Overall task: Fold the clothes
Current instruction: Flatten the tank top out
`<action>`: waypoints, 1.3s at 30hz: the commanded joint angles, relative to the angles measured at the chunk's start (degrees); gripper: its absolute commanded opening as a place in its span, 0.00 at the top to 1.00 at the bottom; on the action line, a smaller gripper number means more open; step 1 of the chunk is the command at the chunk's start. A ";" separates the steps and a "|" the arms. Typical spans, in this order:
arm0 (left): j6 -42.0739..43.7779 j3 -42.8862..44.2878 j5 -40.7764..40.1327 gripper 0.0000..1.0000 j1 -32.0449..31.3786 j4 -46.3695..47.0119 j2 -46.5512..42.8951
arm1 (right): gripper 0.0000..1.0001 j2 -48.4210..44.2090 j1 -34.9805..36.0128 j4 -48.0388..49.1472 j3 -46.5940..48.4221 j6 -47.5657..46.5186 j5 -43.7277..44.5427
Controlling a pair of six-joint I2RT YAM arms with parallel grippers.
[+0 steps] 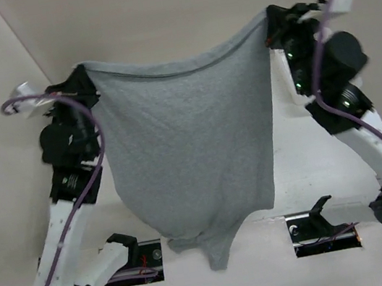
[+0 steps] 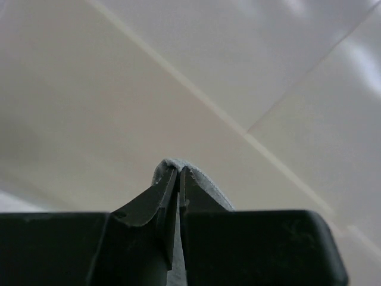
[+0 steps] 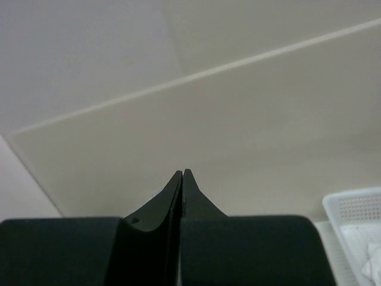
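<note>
The clothes [image 1: 192,150], a light grey knit top, hang spread in the air between both arms. The straight edge is stretched across the top and the strap end droops down near the arm bases. My left gripper [image 1: 82,73] is shut on the upper left corner. In the left wrist view a fold of the grey fabric [image 2: 205,185] wraps over the closed tips of that left gripper [image 2: 180,170]. My right gripper [image 1: 268,23] is shut on the upper right corner. In the right wrist view the right gripper [image 3: 182,173] shows pressed jaws, and the fabric is hidden there.
A white mesh basket [image 3: 357,223] holding white cloth shows at the lower right of the right wrist view. Two black arm mounts [image 1: 130,259] [image 1: 322,227] sit at the near edge. Pale table and walls surround the hanging top.
</note>
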 commanded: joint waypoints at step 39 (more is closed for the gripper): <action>-4.42 -24.67 7.00 0.97 8.04 -0.42 -6.26 | 1.00 -20.04 -11.47 -8.40 -38.22 26.02 -16.42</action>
